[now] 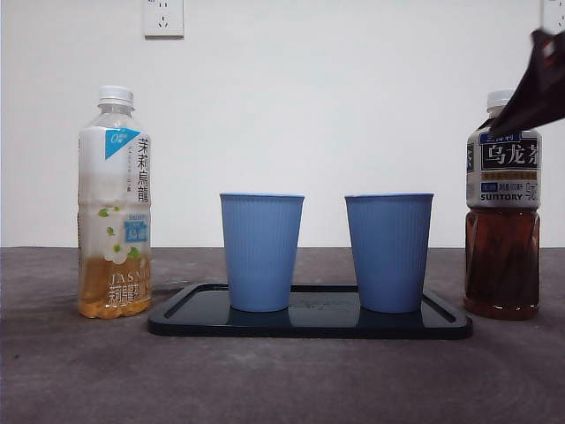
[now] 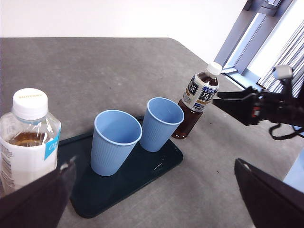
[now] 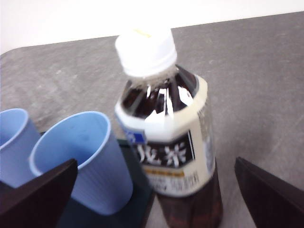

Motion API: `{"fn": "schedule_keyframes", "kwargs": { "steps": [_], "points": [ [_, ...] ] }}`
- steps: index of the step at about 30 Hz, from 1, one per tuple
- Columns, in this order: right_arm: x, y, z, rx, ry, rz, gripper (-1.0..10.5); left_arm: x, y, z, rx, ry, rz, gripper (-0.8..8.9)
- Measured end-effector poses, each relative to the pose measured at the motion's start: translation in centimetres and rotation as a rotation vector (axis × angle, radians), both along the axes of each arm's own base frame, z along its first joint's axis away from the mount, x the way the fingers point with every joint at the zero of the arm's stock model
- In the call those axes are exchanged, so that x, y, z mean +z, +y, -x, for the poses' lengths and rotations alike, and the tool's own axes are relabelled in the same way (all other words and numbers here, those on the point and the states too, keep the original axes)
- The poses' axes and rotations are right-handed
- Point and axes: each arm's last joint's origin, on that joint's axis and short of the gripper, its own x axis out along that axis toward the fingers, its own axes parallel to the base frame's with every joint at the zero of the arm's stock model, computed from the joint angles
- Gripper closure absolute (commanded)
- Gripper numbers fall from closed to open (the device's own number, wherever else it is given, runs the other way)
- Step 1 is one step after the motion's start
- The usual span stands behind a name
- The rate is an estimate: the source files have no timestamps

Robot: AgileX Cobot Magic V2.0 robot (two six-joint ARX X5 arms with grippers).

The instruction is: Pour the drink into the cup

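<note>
- My right claw is spread wide, its two dark jaws moving toward the dark oolong tea bottle without touching it.
- In the front view that same claw shows as a dark shape at the upper right corner, partly in front of the tea bottle's neck and cap.
- The tea bottle stands upright on the grey desk, just beside the right end of the black tray; its white cap is on.
- My left claw is released too, jaws far apart and holding nothing, near the jasmine tea bottle.
- The jasmine tea bottle stands upright on the desk off the left end of the tray, capped, with pale liquid only in its lower part.
- Two blue ribbed cups stand upright on the tray, side by side and apart from each other: the left cup and the right cup.
- Both cups look empty from above in the left wrist view.
- The right cup is the one nearer the dark tea bottle, close to it but not touching.
- A white wall socket sits high on the wall behind.
</note>
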Motion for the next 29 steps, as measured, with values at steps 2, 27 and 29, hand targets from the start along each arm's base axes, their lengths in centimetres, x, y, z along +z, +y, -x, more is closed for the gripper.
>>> {"fn": "schedule_keyframes", "kwargs": {
  "steps": [2,27,29],
  "points": [
    [-0.6,0.1,-1.1,0.003,-0.009,0.005,3.6,0.0,0.0,0.0,0.000,-0.001,-0.001,2.83],
    [-3.7,0.5,-5.1,-0.013,-0.072,0.020,6.9,-0.1,0.0,0.0,-0.002,0.009,-0.009,2.83],
    [-3.7,0.5,-5.1,-0.006,-0.075,0.020,6.9,-0.2,0.0,0.1,-0.003,0.015,-0.013,2.83]
  ]
}}
